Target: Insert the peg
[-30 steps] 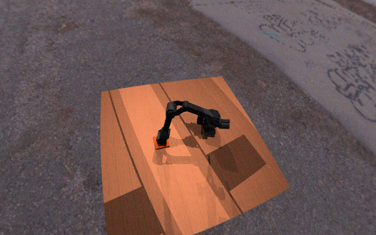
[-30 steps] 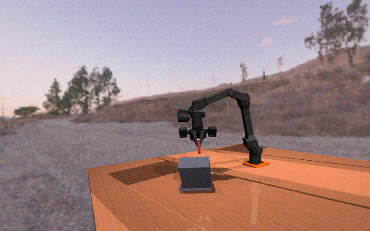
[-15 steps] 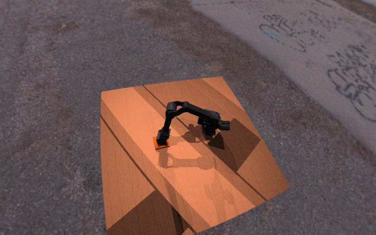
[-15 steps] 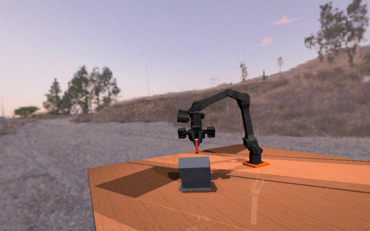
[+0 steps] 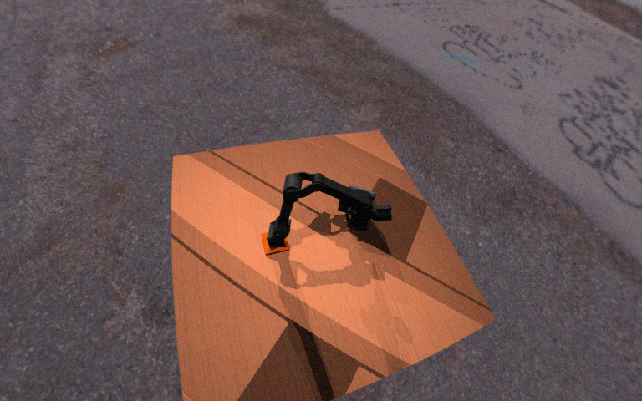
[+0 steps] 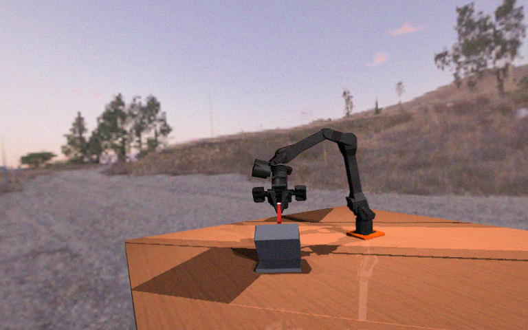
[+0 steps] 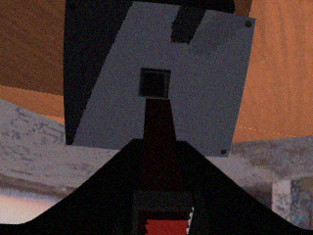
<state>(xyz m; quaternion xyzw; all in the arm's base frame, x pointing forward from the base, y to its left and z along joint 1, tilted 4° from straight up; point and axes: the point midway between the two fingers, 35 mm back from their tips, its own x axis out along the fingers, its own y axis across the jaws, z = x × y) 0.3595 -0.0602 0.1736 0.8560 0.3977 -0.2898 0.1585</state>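
My gripper point(image 6: 279, 210) point(image 7: 158, 150) is shut on the red peg point(image 6: 279, 218) point(image 7: 158, 119), which points down from the fingers. The grey-blue sloped panel block point(image 6: 278, 251) point(image 7: 205, 93) stands on the table; the exterior camera sees its back, and the gripper is above and behind it there. In the wrist view the panel's face shows one square hole point(image 7: 155, 83). The peg's far end appears just below the hole's lower rim, slightly right of its centre. The sides of peg and hole look nearly parallel. Whether the peg touches the face cannot be told.
The wooden table point(image 5: 212, 292) point(image 6: 447, 287) carries the arm's orange base plate point(image 5: 267, 249) point(image 6: 378, 234), to the right of the block in the exterior view. Dark shadows cross the table. Small dark dots mark corners of the panel face in the wrist view.
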